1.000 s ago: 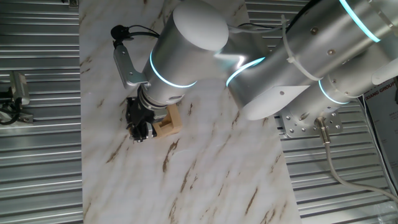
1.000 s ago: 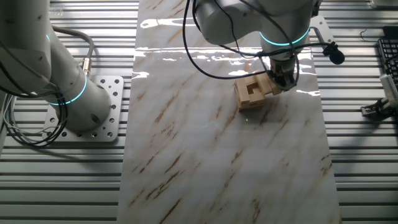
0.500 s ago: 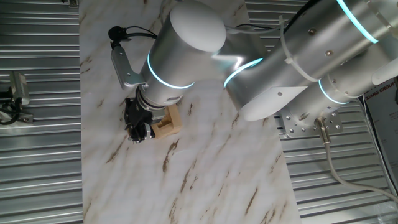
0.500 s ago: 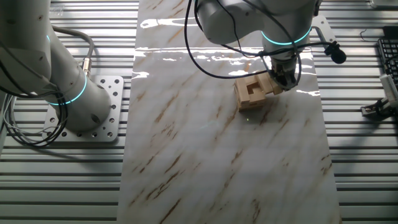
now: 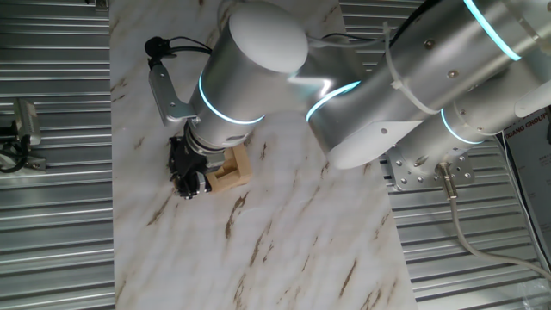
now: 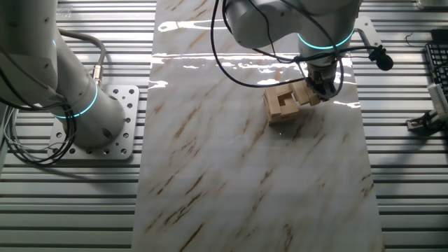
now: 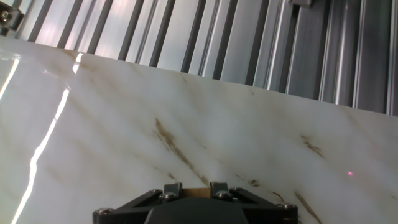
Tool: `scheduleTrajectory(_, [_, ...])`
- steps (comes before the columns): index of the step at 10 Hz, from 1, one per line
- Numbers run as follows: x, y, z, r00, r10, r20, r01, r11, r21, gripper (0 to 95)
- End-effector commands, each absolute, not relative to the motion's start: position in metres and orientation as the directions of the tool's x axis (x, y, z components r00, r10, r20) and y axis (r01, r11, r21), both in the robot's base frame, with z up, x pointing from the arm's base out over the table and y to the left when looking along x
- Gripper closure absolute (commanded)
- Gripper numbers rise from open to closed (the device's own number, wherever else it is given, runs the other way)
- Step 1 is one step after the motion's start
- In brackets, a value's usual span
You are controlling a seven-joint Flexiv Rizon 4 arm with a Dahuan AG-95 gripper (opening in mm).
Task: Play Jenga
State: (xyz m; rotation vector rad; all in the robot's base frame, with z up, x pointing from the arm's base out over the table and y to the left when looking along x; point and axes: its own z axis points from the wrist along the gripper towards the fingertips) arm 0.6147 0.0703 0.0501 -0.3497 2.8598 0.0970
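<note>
- Close in, the black two-finger gripper (image 7: 194, 188) sat low over the white marble-patterned tabletop (image 7: 124, 130) — a sliver of tan showed between its fingers, though whether they clenched it I cannot tell.
- Beyond, the low stack of light tan wooden Jenga blocks (image 6: 285, 103) stood mid-table, touching the gripper (image 5: 191, 179).

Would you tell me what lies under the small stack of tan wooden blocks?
The small stack of tan wooden blocks stands directly on the white marble-patterned tabletop. The black gripper sits at its side. Its far side is hidden by the arm, and the jaws' state is unclear.
</note>
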Motion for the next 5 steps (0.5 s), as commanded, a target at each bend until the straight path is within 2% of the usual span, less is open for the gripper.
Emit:
scheduleTrajectory(1, [0.6151,0.0705,0.0495,-0.937,-0.229,-0.264,-0.247,0.968,0.035,95.0])
scheduleTrajectory(5, [0.6165,0.0707,0.0462,-0.935,-0.231,-0.269,-0.250,0.968,0.037,95.0])
